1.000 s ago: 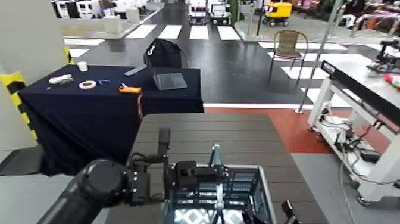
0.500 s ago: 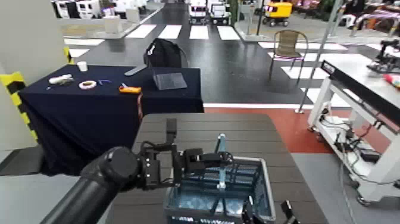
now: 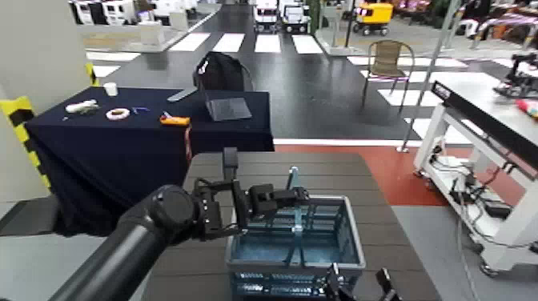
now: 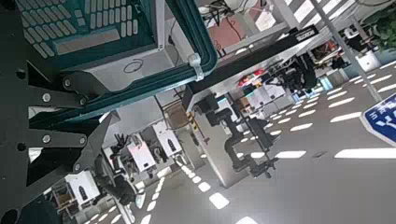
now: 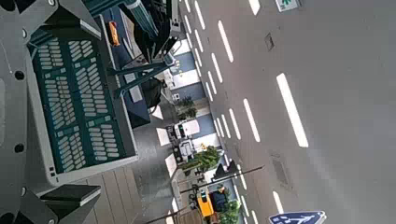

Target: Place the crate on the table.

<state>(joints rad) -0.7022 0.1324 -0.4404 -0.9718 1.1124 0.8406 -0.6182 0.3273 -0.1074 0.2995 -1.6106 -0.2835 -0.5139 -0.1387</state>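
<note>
The blue-grey lattice crate (image 3: 295, 244) is over the near half of the dark brown slatted table (image 3: 272, 168). Its thin teal handle (image 3: 293, 210) stands upright. My left gripper (image 3: 290, 194) reaches in from the lower left and is shut on the top of that handle. Whether the crate's base touches the tabletop is hidden. The left wrist view shows the teal handle (image 4: 201, 42) and the crate's lattice (image 4: 84, 19) up close. My right gripper (image 3: 356, 284) stands open at the crate's near side, holding nothing. In the right wrist view, the lattice wall (image 5: 75, 103) lies just ahead of it.
A navy-draped table (image 3: 120, 136) stands at the back left with a laptop (image 3: 227, 106), a tape roll and small tools on it. Behind it is a black backpack (image 3: 220, 70). A white-framed workbench (image 3: 488, 104) is at the right, and a chair (image 3: 388, 60) stands farther off.
My left arm has stretched forward, carrying the crate by its handle from the table's near edge toward the middle. The right gripper has stayed in place.
</note>
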